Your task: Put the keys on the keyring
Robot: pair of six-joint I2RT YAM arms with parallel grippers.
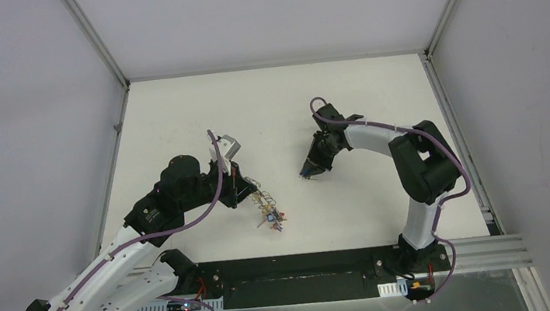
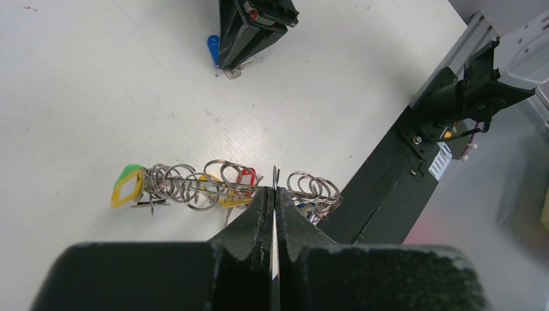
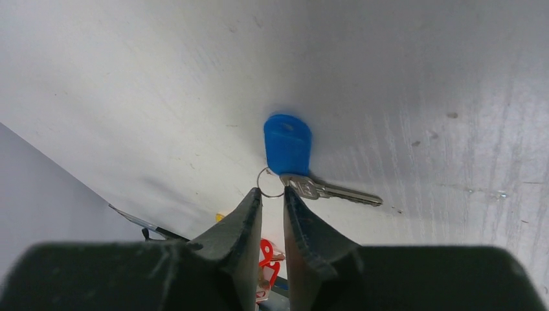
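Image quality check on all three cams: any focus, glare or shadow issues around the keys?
Top external: even, soft light, no hard shadows; keyring so small that its tags barely resolve. Left wrist: keyring sharp, left fingers dark and soft. Right wrist: blue-tagged key in focus, right fingers blurred, table darker toward the frame's upper right.

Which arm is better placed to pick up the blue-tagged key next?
Right. The right claw sits right at the blue-tagged key, jaws slightly apart; the left claw is shut on the keyring.
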